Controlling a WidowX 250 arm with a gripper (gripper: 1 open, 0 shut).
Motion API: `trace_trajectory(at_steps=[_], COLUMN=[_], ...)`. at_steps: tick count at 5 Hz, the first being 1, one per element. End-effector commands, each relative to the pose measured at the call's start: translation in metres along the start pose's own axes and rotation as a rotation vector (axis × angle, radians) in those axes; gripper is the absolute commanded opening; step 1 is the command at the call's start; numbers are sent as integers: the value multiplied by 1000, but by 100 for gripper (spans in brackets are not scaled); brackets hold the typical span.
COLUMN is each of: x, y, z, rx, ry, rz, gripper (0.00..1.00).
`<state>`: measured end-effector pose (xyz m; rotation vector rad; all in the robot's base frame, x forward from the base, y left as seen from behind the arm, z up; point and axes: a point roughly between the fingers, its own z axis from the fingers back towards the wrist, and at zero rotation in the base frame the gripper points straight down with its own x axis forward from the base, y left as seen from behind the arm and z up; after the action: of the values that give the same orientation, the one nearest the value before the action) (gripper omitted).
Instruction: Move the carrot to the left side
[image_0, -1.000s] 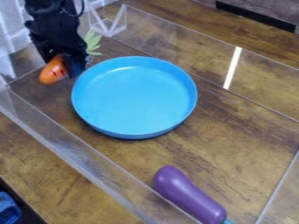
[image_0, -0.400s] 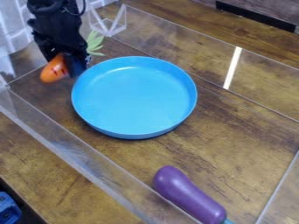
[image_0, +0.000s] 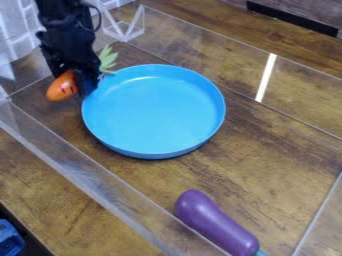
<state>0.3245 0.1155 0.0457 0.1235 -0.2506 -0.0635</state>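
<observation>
Nearest the camera, at the bottom edge, a purple toy eggplant (image_0: 218, 224) lies on the wooden surface (image_0: 287, 140), its rounded end pointing up and left, well apart from everything else. A clear plastic wall (image_0: 80, 170) runs diagonally across the lower left, fencing in the working area.

Past the eggplant, in the middle of the view, sits a round blue plate (image_0: 154, 108) with a raised rim — nothing lies in it. A bright streak of reflected light falls on the clear far wall to its right.

Farther back, at the upper left, the dark hand (image_0: 70, 76) points steeply down just beside the plate's left rim. The carrot (image_0: 62, 88) is there, at the left side of the surface: its orange body shows below and to the left of the black fingers (image_0: 80, 72), and its light green leafy top pokes out on the right, toward the plate. The hand is closed on the carrot, jaws partly apart around its body. Whether the carrot touches the surface cannot be told — the fingers hide its underside.
</observation>
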Motion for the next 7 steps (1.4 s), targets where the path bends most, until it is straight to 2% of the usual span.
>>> trace_trajectory(at_steps=[1,2,3,4,5,7], x=[9,9,18,19,39,38], y=[21,32,26,15,25,41], z=[1,-8,-9,-15,-17,-34], rx=[40,59,62,58,51,57], ry=[-31,-6,-1,0,-10,16], rz=[15,17,12,-21,-24,-34], gripper=[0,0,0,0,0,0])
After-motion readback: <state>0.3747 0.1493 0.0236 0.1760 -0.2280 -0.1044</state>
